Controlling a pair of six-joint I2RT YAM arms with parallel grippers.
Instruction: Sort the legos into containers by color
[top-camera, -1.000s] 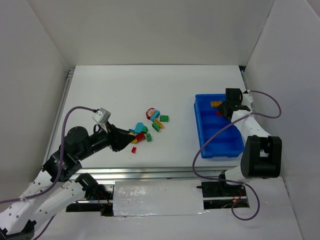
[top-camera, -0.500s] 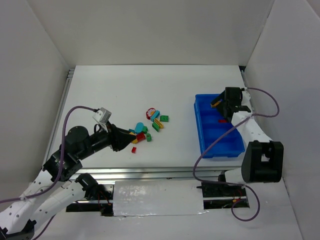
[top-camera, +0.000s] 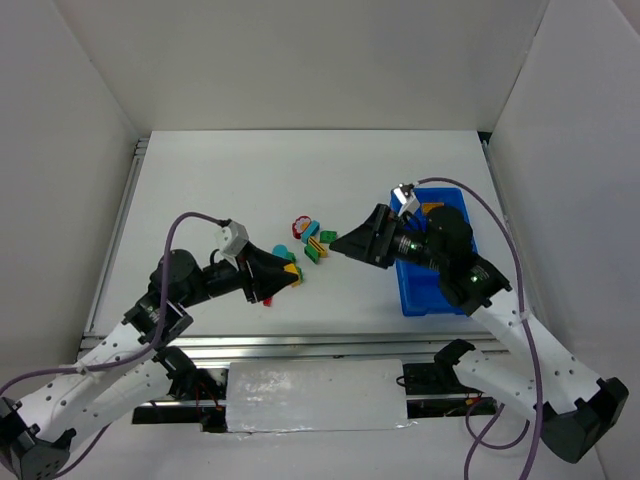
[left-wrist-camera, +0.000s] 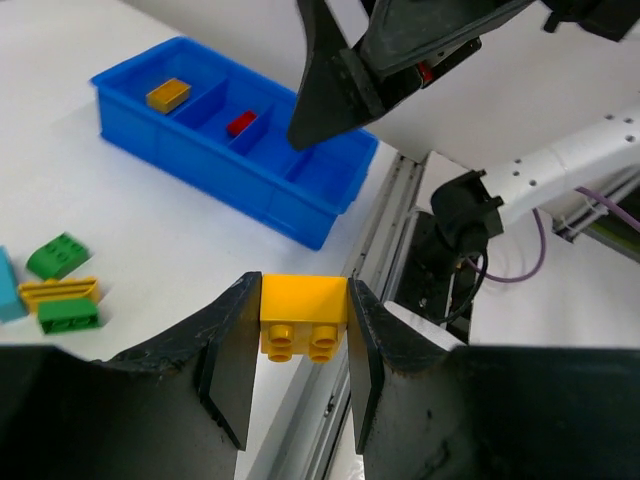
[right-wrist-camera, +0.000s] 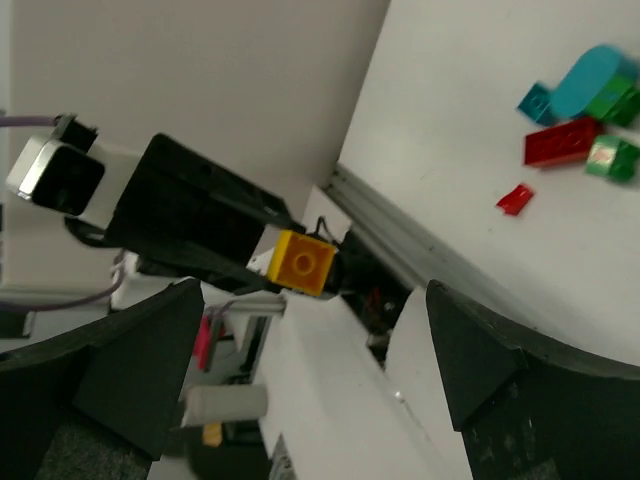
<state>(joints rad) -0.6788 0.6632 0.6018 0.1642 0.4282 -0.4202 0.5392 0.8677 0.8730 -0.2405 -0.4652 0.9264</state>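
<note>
Yellow is the colour in play: a small yellow brick (left-wrist-camera: 303, 318) sits pinched between the two fingers of the left gripper (top-camera: 282, 272), studs facing down in the left wrist view and held clear of the table. Facing it from the right, the right gripper (top-camera: 342, 243) points its spread, empty jaws straight at that brick, with a gap between the two grippers. Behind the right arm, near the right edge, lies the blue tray (left-wrist-camera: 230, 185); its far-end compartment holds an orange piece (left-wrist-camera: 168, 94) and the next one a red brick (left-wrist-camera: 240, 123), while the two nearer compartments look empty. Loose legos (top-camera: 310, 240) lie scattered mid-table between the arms, green, red, cyan and yellow among them. This reads as a handover, since the tray sits on the right arm's side. The next move probably calls for the right jaws to advance and close on the brick's free faces, square to them so so small a piece does not twist out, before the left fingers let go; the far-end compartment looks like its proper home.
</note>
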